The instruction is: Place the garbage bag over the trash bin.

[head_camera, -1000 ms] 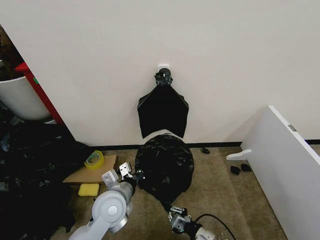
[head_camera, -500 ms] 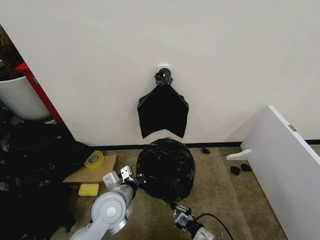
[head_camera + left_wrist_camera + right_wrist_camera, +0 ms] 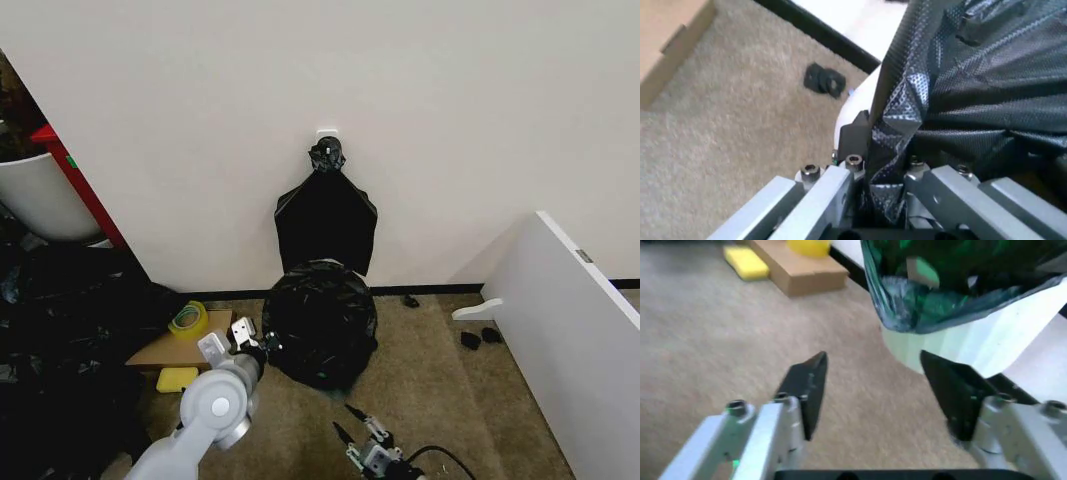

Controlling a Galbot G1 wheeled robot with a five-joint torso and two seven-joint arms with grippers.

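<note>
One garbage bag (image 3: 320,322) covers the trash bin (image 3: 953,342) by the wall. The left gripper (image 3: 875,172) pinches the bag's edge. The right gripper (image 3: 875,385) stands wide apart, holding nothing. A cardboard box (image 3: 180,345) lies nearby.

- garbage bag (image 3: 320,320): glossy black, crinkled, draped over the bin's top and sides; my left claw (image 3: 883,187) pinches a fold at its edge.
- trash bin (image 3: 953,342): white, upright on carpet by the wall, lower wall bare below the bag's hem.

Grey rounded left arm (image 3: 212,410); silver screwed right hand (image 3: 873,385), black fingers.
</note>
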